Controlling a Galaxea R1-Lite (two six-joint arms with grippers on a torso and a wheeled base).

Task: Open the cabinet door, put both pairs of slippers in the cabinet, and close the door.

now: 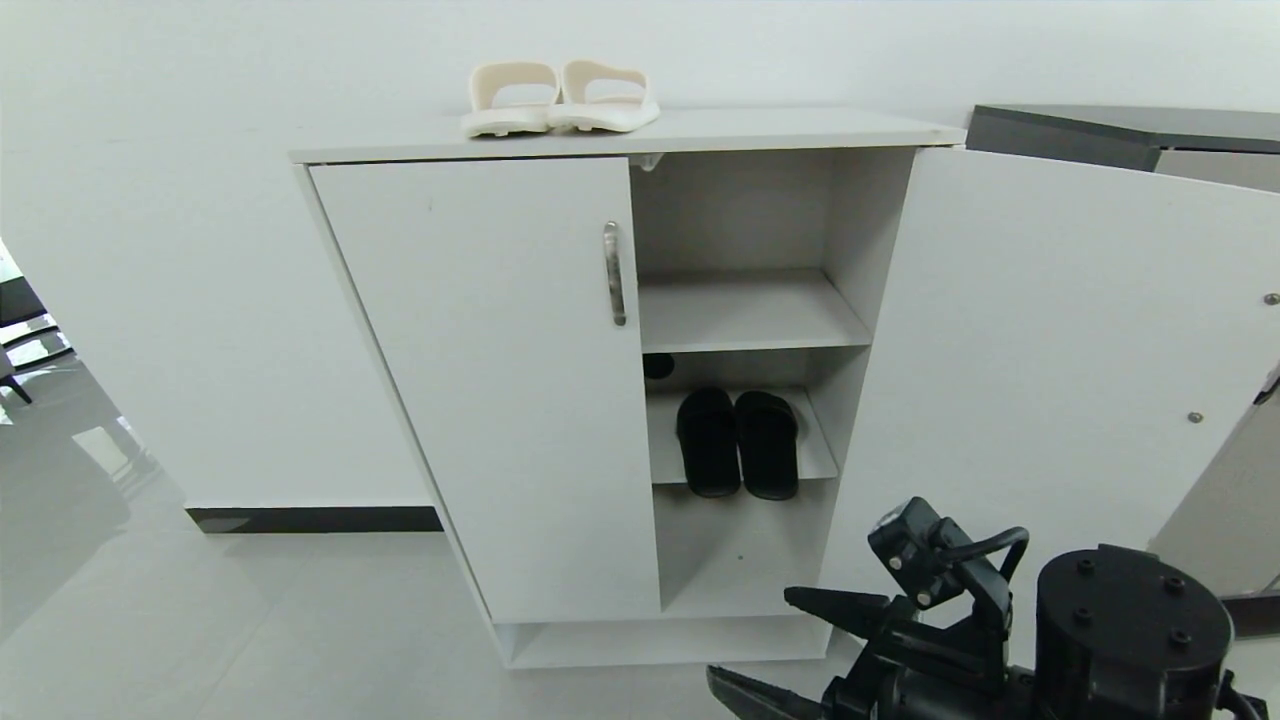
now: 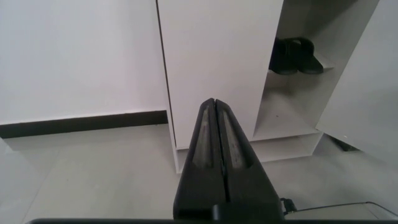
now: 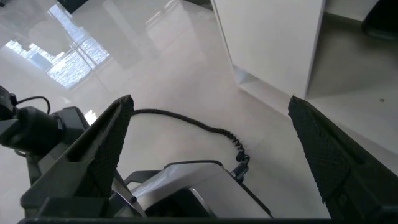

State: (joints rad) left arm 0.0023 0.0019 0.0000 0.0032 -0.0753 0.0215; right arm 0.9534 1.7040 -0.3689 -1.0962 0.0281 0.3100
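Observation:
A white cabinet (image 1: 480, 390) stands against the wall. Its left door is closed, with a metal handle (image 1: 613, 273), and its right door (image 1: 1050, 350) is swung wide open. A black pair of slippers (image 1: 738, 443) lies side by side on the middle shelf; the left wrist view shows this black pair (image 2: 297, 56) too. A cream pair of slippers (image 1: 560, 98) rests on the cabinet top. My right gripper (image 1: 790, 650) hangs low in front of the open door, open and empty, its fingers spread wide over the floor (image 3: 208, 118). My left gripper (image 2: 214, 102) is shut on nothing, low before the closed door.
The upper shelf (image 1: 745, 312) and the cabinet's bottom compartment (image 1: 735, 560) are bare. A dark grey unit (image 1: 1120, 130) stands behind the open door. A black baseboard (image 1: 315, 519) runs along the wall. A coiled black cable (image 3: 233, 146) lies over the glossy floor.

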